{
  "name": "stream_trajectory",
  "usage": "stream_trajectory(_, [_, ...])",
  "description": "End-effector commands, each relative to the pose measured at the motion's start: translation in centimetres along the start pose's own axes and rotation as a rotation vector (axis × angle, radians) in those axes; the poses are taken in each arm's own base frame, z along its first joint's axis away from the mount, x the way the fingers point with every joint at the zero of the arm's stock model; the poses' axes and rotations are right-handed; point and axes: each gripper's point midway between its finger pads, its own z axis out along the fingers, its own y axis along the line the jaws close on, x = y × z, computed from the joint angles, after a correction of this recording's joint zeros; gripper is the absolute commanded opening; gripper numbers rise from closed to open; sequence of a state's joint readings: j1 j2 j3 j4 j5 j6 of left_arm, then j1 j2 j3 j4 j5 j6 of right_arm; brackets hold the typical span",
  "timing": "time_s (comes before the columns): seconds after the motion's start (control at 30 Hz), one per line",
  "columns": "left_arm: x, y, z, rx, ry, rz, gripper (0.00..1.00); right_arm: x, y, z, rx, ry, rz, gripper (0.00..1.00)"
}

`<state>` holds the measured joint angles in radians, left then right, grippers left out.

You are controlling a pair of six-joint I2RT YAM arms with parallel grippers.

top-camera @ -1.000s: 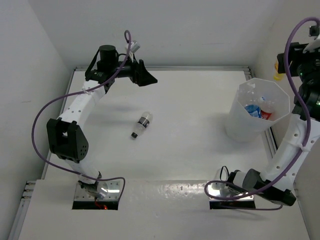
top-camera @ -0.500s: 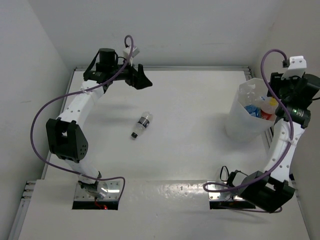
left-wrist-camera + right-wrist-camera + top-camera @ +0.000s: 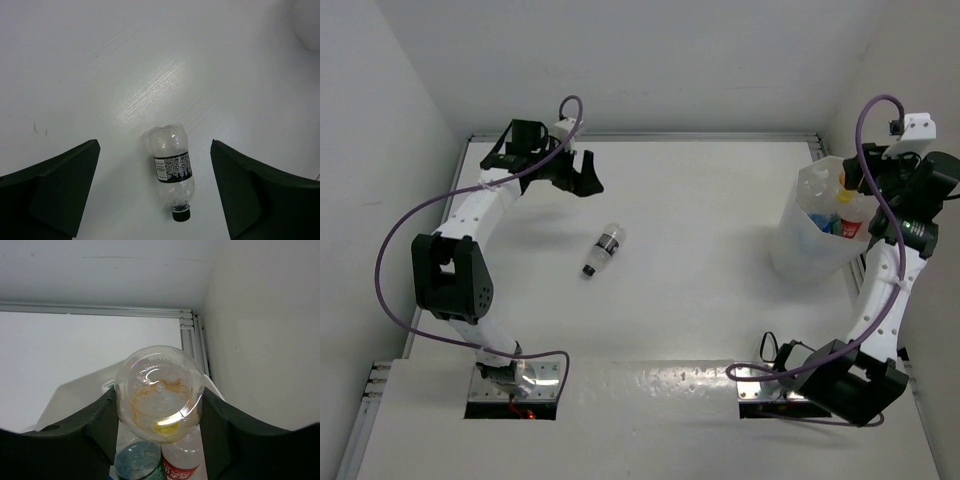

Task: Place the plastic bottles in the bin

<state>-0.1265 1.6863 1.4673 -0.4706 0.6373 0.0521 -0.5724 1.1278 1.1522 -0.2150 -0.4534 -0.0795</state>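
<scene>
One clear plastic bottle (image 3: 602, 250) with a black label and black cap lies on its side mid-table. In the left wrist view this bottle (image 3: 171, 167) sits between the wide-apart fingers of my left gripper (image 3: 154, 150), cap toward the camera. The left gripper (image 3: 578, 175) hovers open behind it, touching nothing. My right gripper (image 3: 865, 192) is over the bin (image 3: 800, 250), shut on a clear bottle with yellow-orange residue (image 3: 159, 392), base toward the camera. Below it in the bin lie a blue-green bottle (image 3: 140, 462) and a red-labelled bottle (image 3: 181, 469).
The bin stands at the table's right edge, close to the right wall (image 3: 920, 60) and the metal rail (image 3: 187, 335). White walls enclose the table on the left, back and right. Purple cables (image 3: 395, 240) loop off both arms.
The right arm has swung in from the right wall and brought its bottle down over the bin's mouth. The left gripper has shifted left and tipped downward behind the lying bottle.
</scene>
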Motion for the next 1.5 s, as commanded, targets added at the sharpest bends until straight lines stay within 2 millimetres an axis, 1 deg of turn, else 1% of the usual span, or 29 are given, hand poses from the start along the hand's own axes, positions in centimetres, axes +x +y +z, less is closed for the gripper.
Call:
stream_trajectory(0.0, [-1.4, -0.2, -1.5, -0.018, -0.053, 0.065, 1.00, -2.0, 1.1, 0.6, -0.056, -0.057, 0.042, 0.06])
stream_trajectory(0.07, [-0.9, 0.2, -1.6, -0.024, -0.045, 0.053, 1.00, -1.4, 1.3, 1.1, -0.067, -0.036, 0.031, 0.08])
stream_trajectory(0.13, [-0.9, 0.6, -1.8, -0.032, -0.047, 0.058, 1.00, -0.7, 1.7, 1.4, -0.075, -0.014, 0.028, 0.20])
stream_trajectory(0.17, [-0.9, 0.6, -1.8, -0.032, -0.047, 0.058, 1.00, -0.1, 1.8, 1.6, -0.079, 0.001, 0.021, 0.28])
stream_trajectory(0.2, [-0.3, 0.8, -1.4, -0.030, -0.033, 0.047, 1.00, 0.5, 2.0, 1.6, -0.087, 0.025, 0.015, 0.50])
stream_trajectory(0.23, [0.0, 1.3, -1.4, -0.036, -0.028, 0.037, 1.00, 0.9, 2.4, 1.8, -0.101, 0.041, 0.014, 0.63])
stream_trajectory(0.27, [0.1, 1.3, -1.3, -0.034, -0.016, 0.028, 1.00, 0.9, 2.5, 2.0, -0.102, 0.049, -0.001, 0.73])
stream_trajectory(0.3, [0.6, 1.5, -1.1, -0.030, 0.006, 0.021, 1.00, 1.3, 2.7, 2.0, -0.107, 0.072, 0.003, 0.78])
stream_trajectory(0.33, [1.7, 1.4, -1.0, -0.021, 0.056, 0.010, 1.00, 1.1, 3.2, 1.9, -0.120, 0.083, 0.005, 0.85])
stream_trajectory(0.37, [2.2, 2.2, -0.7, -0.022, 0.083, 0.000, 1.00, 1.0, 3.1, 1.9, -0.111, 0.087, 0.014, 0.90])
stream_trajectory(0.4, [3.3, 2.0, -0.8, -0.011, 0.128, -0.020, 1.00, -0.3, 3.2, 1.5, -0.113, 0.074, 0.033, 0.90])
stream_trajectory(0.43, [4.1, 2.4, -0.7, -0.020, 0.157, -0.008, 1.00, -0.9, 3.6, 1.3, -0.122, 0.069, 0.036, 0.91])
stream_trajectory(0.47, [4.5, 2.6, -0.9, -0.035, 0.174, -0.002, 1.00, -1.4, 3.6, 1.1, -0.123, 0.059, 0.036, 0.92])
stream_trajectory(0.5, [4.7, 2.8, -1.0, -0.044, 0.186, 0.005, 1.00, -3.4, 3.6, 0.6, -0.121, 0.023, 0.021, 0.92])
stream_trajectory(0.57, [6.2, 3.2, -1.2, -0.077, 0.226, 0.003, 1.00, -4.9, 4.3, 0.0, -0.133, -0.007, 0.027, 0.93])
stream_trajectory(0.63, [7.1, 3.0, -1.4, -0.087, 0.250, 0.011, 1.00, -7.3, 4.9, -1.2, -0.145, -0.054, 0.031, 0.93])
stream_trajectory(0.7, [9.1, 2.8, -1.4, -0.097, 0.303, 0.010, 1.00, -9.1, 5.2, -2.3, -0.150, -0.094, 0.044, 0.93])
stream_trajectory(0.73, [9.6, 2.3, -1.4, -0.098, 0.316, 0.015, 1.00, -10.5, 5.6, -3.1, -0.165, -0.129, 0.037, 0.95])
stream_trajectory(0.83, [12.5, 1.9, -1.0, -0.144, 0.410, 0.021, 1.00, -12.3, 6.8, -4.7, -0.206, -0.167, 0.062, 0.96])
stream_trajectory(0.9, [13.9, 1.2, -0.9, -0.135, 0.441, 0.022, 1.00, -12.6, 7.7, -5.4, -0.245, -0.166, 0.077, 0.96])
stream_trajectory(1.0, [14.0, 0.6, -0.4, -0.121, 0.432, 0.003, 1.00, -12.6, 8.8, -5.9, -0.304, -0.152, 0.117, 0.96])
stream_trajectory(1.07, [14.3, -0.5, 0.3, -0.090, 0.446, 0.006, 1.00, -12.5, 9.6, -6.3, -0.341, -0.147, 0.140, 0.96])
stream_trajectory(1.13, [14.6, -1.5, 1.2, -0.070, 0.451, 0.018, 1.00, -11.7, 10.4, -6.4, -0.377, -0.118, 0.182, 0.96])
stream_trajectory(1.17, [15.5, -1.8, 1.5, -0.059, 0.473, 0.015, 1.00, -11.7, 10.7, -6.8, -0.387, -0.121, 0.183, 0.96])
stream_trajectory(1.2, [15.2, -2.1, 1.9, -0.053, 0.462, 0.032, 1.00, -10.9, 10.9, -6.6, -0.398, -0.103, 0.213, 0.96])
stream_trajectory(1.27, [15.9, -2.1, 3.1, -0.094, 0.477, 0.029, 1.00, -10.3, 11.3, -6.7, -0.415, -0.090, 0.230, 0.96])
stream_trajectory(1.3, [17.2, -1.7, 3.7, -0.103, 0.510, 0.008, 1.00, -10.1, 11.8, -6.8, -0.438, -0.081, 0.249, 0.96])
stream_trajectory(1.4, [19.3, -0.9, 5.5, -0.154, 0.565, -0.035, 1.00, -9.6, 12.3, -7.0, -0.466, -0.067, 0.277, 0.96])
stream_trajectory(1.47, [19.8, -0.5, 6.2, -0.172, 0.586, -0.039, 1.00, -9.5, 12.6, -7.1, -0.477, -0.061, 0.286, 0.96])
